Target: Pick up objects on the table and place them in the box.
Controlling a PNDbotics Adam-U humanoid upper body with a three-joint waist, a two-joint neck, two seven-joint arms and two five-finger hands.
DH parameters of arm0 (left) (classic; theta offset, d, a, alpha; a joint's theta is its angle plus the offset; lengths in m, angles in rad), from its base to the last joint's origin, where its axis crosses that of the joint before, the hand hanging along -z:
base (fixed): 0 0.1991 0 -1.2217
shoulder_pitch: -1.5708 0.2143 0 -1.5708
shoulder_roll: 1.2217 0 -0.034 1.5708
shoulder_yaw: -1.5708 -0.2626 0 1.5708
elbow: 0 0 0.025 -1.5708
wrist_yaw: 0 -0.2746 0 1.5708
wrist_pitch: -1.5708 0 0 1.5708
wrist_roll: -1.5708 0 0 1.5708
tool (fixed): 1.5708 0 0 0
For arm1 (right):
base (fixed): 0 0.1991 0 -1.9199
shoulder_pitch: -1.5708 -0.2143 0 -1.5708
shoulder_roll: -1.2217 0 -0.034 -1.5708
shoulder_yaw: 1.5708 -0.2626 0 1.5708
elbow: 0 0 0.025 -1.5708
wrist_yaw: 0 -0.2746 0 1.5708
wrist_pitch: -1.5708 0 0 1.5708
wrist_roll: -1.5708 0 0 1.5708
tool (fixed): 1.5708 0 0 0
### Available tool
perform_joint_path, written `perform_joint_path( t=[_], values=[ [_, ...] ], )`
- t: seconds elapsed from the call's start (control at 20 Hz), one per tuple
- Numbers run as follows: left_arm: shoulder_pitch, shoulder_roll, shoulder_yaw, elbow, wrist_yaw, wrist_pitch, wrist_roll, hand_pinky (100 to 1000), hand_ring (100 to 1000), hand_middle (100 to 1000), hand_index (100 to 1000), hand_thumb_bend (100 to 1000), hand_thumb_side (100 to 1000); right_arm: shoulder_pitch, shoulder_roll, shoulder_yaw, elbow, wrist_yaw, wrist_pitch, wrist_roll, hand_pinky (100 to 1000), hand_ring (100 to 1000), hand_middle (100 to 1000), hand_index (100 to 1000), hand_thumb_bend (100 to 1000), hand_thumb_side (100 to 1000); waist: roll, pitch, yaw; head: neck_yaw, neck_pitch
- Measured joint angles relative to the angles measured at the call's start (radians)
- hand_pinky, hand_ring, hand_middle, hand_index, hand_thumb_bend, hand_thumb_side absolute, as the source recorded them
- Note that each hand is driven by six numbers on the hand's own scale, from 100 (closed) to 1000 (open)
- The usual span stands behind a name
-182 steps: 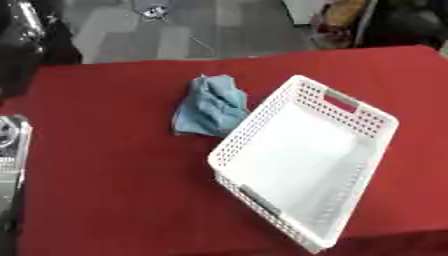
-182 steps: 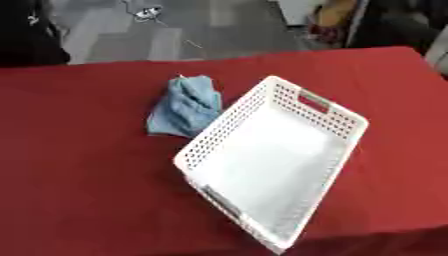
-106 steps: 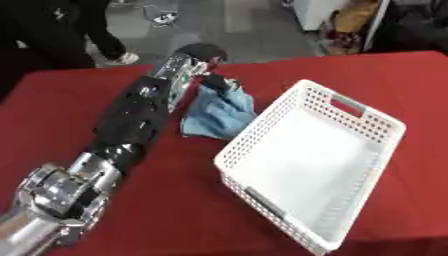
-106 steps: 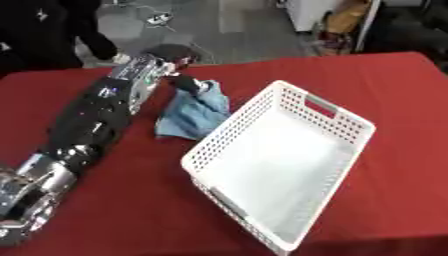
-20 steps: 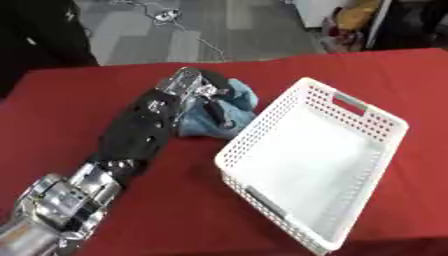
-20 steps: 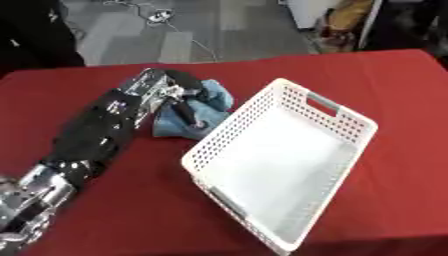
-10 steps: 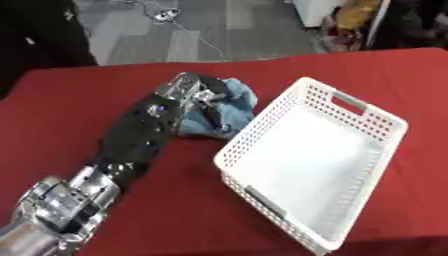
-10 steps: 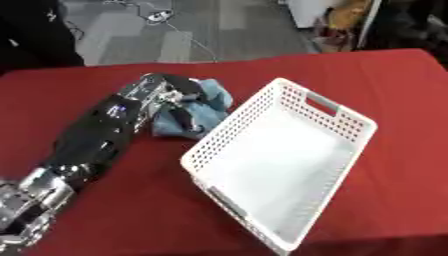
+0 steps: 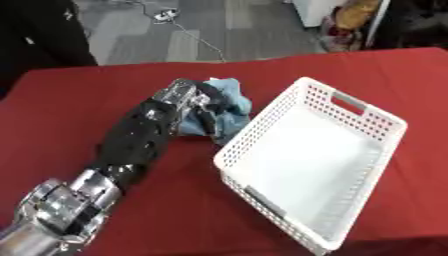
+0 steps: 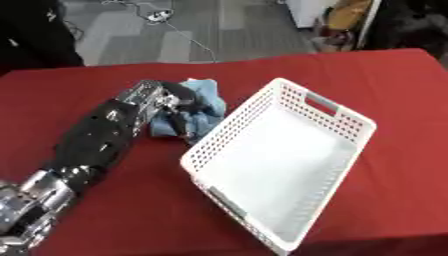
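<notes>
Blue cloth (image 9: 229, 102) gripped by curled left hand (image 9: 188, 107), arm outstretched, beside white basket (image 9: 350, 105)

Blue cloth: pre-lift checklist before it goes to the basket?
1. Left hand on the blue cloth, fingers curled into it: ok.
2. Whole cloth gathered in the grasp: cannot tell; part of it spreads beyond the fingers.
3. Cloth off the red table: not ok, it lies on the surface.
4. White basket empty and open on top: ok.
5. Path to the basket: ok, the cloth sits right beside its far-left wall, nothing between.
6. Right hand out of the way: ok, it shows in neither view.
</notes>
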Motion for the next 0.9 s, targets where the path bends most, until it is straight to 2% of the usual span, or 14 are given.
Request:
perform_joint_path(
  t=[0.05, 0.1, 0.15, 0.2, 0.25, 0.3, 0.35, 0.4, 0.45, 0.5, 0.55, 0.6, 0.9],
  values=[
    [0.001, -0.002, 0.003, 0.006, 0.007, 0.003, 0.010, 100, 100, 246, 328, 701, 216, 0.000, 0.000, 0.000, 0.000, 0.000, 0.000, 0.000, 809, 851, 829, 954, 100, 1000, 0.000, -0.001, 0.000, 0.000, 0.000],
    [0.001, -0.005, 0.007, 0.010, 0.012, 0.006, 0.021, 121, 100, 292, 373, 713, 260, 0.000, 0.000, 0.000, 0.000, 0.000, 0.000, 0.000, 809, 851, 829, 954, 100, 1000, 0.000, -0.002, 0.000, 0.000, 0.000],
    [0.001, -0.005, 0.008, 0.013, 0.017, 0.009, 0.033, 100, 100, 142, 222, 631, 150, 0.000, 0.000, 0.000, 0.000, 0.000, 0.000, 0.000, 809, 851, 829, 954, 100, 1000, 0.000, -0.003, 0.000, 0.000, 0.000],
    [0.002, -0.005, 0.012, 0.016, 0.025, 0.012, 0.049, 100, 100, 129, 205, 605, 140, 0.000, 0.000, 0.000, 0.000, 0.000, 0.000, 0.000, 809, 851, 829, 954, 100, 1000, 0.000, -0.003, 0.000, 0.000, 0.000],
    [0.004, -0.005, 0.016, 0.017, 0.037, 0.014, 0.067, 100, 100, 100, 179, 498, 100, 0.000, 0.000, 0.000, 0.000, 0.000, 0.000, 0.000, 809, 851, 829, 954, 100, 1000, 0.000, -0.003, 0.001, 0.000, 0.000],
    [0.009, -0.005, 0.021, 0.017, 0.055, 0.017, 0.090, 100, 100, 100, 177, 482, 100, 0.000, 0.000, 0.000, 0.000, 0.000, 0.000, 0.000, 809, 851, 829, 954, 100, 1000, 0.000, -0.003, 0.002, 0.000, 0.000],
    [0.013, -0.005, 0.026, 0.017, 0.079, 0.021, 0.113, 100, 100, 100, 167, 299, 100, 0.000, 0.000, 0.000, 0.000, 0.000, 0.000, 0.000, 809, 851, 827, 954, 100, 1000, 0.000, -0.003, 0.004, 0.000, 0.000],
    [0.019, -0.004, 0.032, 0.017, 0.106, 0.027, 0.138, 100, 100, 100, 164, 254, 102, 0.000, 0.000, 0.000, 0.000, 0.001, 0.000, 0.000, 809, 851, 827, 954, 100, 1000, -0.001, -0.003, 0.004, 0.000, 0.000],
    [0.025, -0.004, 0.036, 0.016, 0.138, 0.035, 0.164, 100, 100, 100, 158, 166, 112, 0.000, 0.000, 0.000, 0.000, 0.001, 0.000, 0.000, 809, 851, 827, 954, 100, 1000, -0.001, -0.002, 0.004, 0.000, 0.000],
    [0.031, -0.004, 0.039, 0.011, 0.174, 0.044, 0.191, 100, 100, 100, 160, 201, 109, 0.000, 0.000, -0.001, 0.000, 0.001, 0.000, 0.000, 809, 851, 827, 954, 100, 1000, -0.002, 0.001, 0.004, 0.000, 0.000],
    [0.040, -0.001, 0.042, 0.004, 0.214, 0.053, 0.215, 100, 100, 100, 156, 120, 117, 0.000, 0.000, -0.001, 0.000, 0.001, 0.000, 0.000, 809, 851, 827, 954, 100, 1000, -0.002, 0.002, 0.004, 0.000, 0.000],
    [0.048, 0.003, 0.044, -0.005, 0.256, 0.063, 0.237, 100, 100, 100, 150, 100, 134, 0.000, 0.000, -0.001, 0.000, 0.002, 0.000, 0.000, 809, 851, 827, 955, 100, 1000, -0.002, 0.002, 0.005, 0.000, 0.000],
    [0.106, 0.037, 0.075, -0.170, 0.587, 0.130, 0.391, 100, 100, 100, 137, 100, 253, 0.000, 0.000, -0.006, 0.000, 0.005, 0.002, -0.002, 808, 851, 827, 955, 100, 1000, -0.003, 0.004, 0.007, -0.004, 0.000]
  ],
)
